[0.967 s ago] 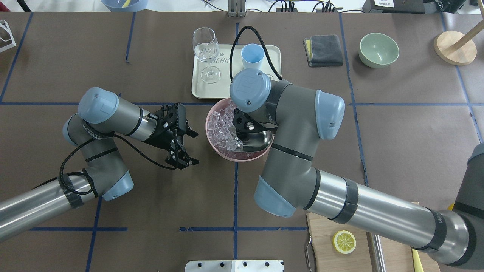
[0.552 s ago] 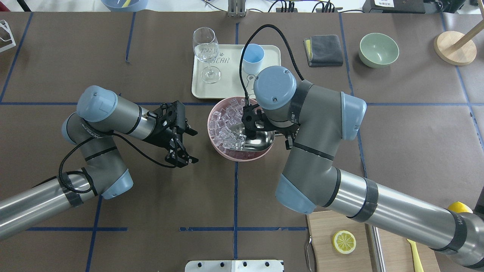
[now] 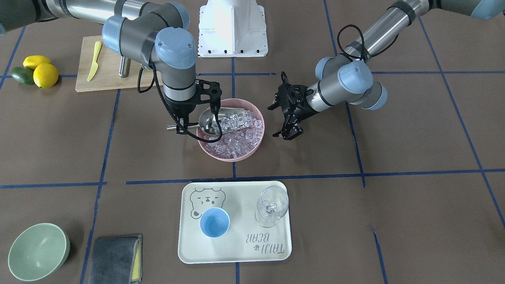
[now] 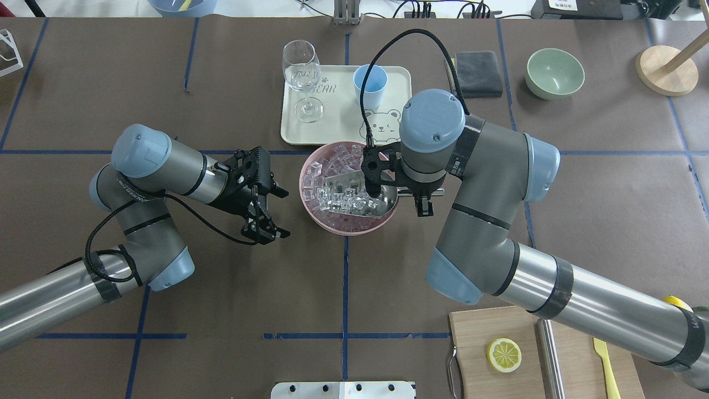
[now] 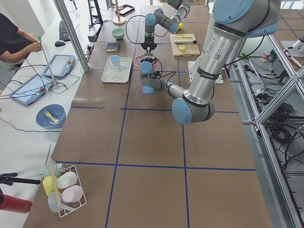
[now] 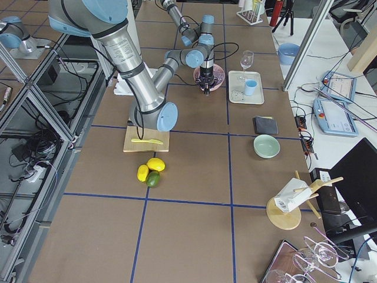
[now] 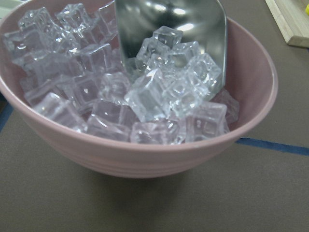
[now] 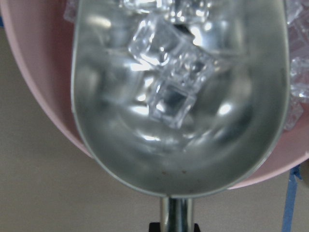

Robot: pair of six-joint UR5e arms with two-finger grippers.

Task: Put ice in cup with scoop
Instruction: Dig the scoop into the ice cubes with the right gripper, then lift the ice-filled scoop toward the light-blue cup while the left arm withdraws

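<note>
The steel scoop (image 4: 388, 204) lies in the pink bowl (image 4: 310, 213), trough toward the ice (image 4: 327, 177), with several cubes in it, as the right wrist view (image 8: 169, 92) shows. My right gripper (image 4: 414, 191) is shut on the scoop's rod handle (image 3: 177, 127) at the bowl's right rim. My left gripper (image 4: 282, 213) is open and empty, just left of the bowl, jaws facing it. The left wrist view shows the bowl (image 7: 145, 154), ice (image 7: 96, 82) and scoop (image 7: 169, 19). The light-blue cup (image 4: 370, 83) stands upright and empty on the cream tray (image 4: 293, 127) behind the bowl.
A clear wine glass (image 4: 302, 72) stands on the tray's left part. A grey cloth (image 4: 479, 72) and a green bowl (image 4: 555, 72) lie at the back right. A cutting board (image 4: 476, 332) with a lemon slice (image 4: 504, 354) is at the front right.
My right arm has tilted the scoop a little and dipped it slightly deeper into the ice; cubes now sit in its trough. The left arm has barely moved.
</note>
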